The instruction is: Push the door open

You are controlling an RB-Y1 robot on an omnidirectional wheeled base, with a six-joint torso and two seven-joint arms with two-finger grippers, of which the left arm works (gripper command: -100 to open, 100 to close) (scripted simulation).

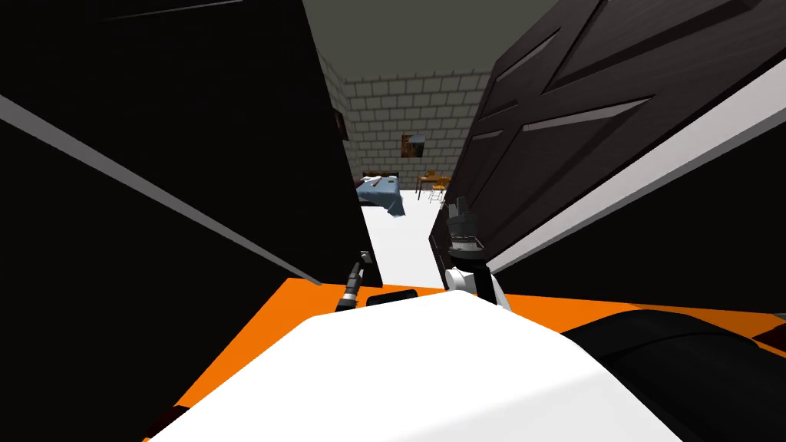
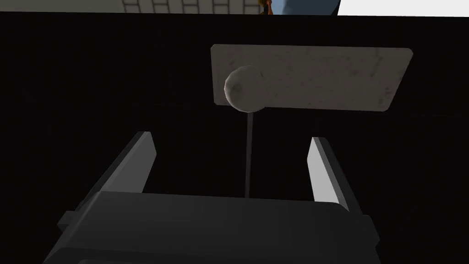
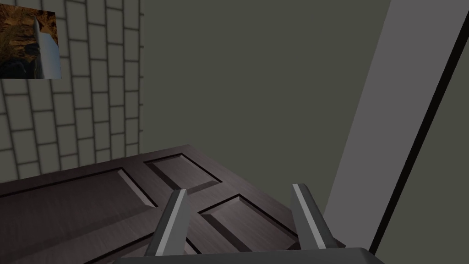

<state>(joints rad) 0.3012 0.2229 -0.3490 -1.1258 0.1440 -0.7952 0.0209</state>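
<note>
- Dark-brown panelled door (image 1: 583,92) stands ajar, right of the doorway; right gripper (image 3: 239,189) close over its face, jaws wide, empty.
- Left gripper (image 2: 230,137) (jaws likewise wide, empty) faces a knob (image 2: 245,88).
- Risk: jaws catching a panel groove, or skidding off the face.

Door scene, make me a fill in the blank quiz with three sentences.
1. The left gripper faces a round ____ on a grey plate.
2. The right gripper is ____, by the panelled door.
3. Beyond the door stands a bed draped in ____.
Missing: knob; open; blue.
</note>
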